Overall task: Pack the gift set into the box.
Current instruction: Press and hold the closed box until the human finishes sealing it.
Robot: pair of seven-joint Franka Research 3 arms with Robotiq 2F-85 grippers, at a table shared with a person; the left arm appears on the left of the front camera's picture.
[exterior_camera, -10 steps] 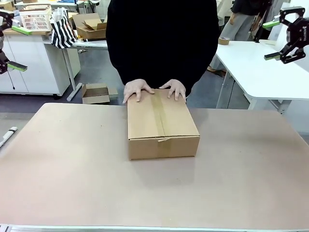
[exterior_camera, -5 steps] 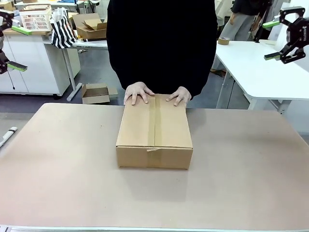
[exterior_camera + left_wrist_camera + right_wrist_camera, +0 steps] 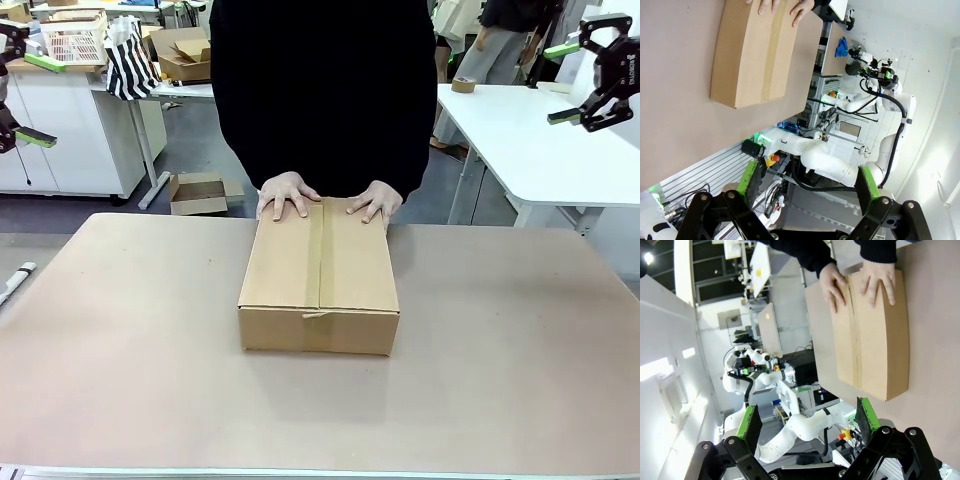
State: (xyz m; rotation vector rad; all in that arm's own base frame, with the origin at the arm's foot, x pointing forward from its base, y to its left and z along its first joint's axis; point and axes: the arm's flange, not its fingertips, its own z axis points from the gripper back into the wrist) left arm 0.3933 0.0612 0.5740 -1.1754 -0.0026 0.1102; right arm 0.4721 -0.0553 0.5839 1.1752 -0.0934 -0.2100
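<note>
Front view: taped box (image 3: pixel 319 275) sits well apart from both apparently spread jaws.

The closed box (image 3: pixel 320 275) sits on the tabletop (image 3: pixel 130 340), mid-width and near the far edge, with tape (image 3: pixel 319 250) along its top seam. A person rests one hand (image 3: pixel 287 193) and the other hand (image 3: pixel 375 201) flat on its far end. The left gripper (image 3: pixel 42 100) and right gripper (image 3: pixel 561 83) hang high at the sides, jaws apart.

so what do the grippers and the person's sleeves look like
The left gripper and right gripper look alike: black, angular metal linkages with visible bolts, each with two fingers tipped by bright green pads. The person wears long black sleeves reaching the wrists, and no gloves.
</note>
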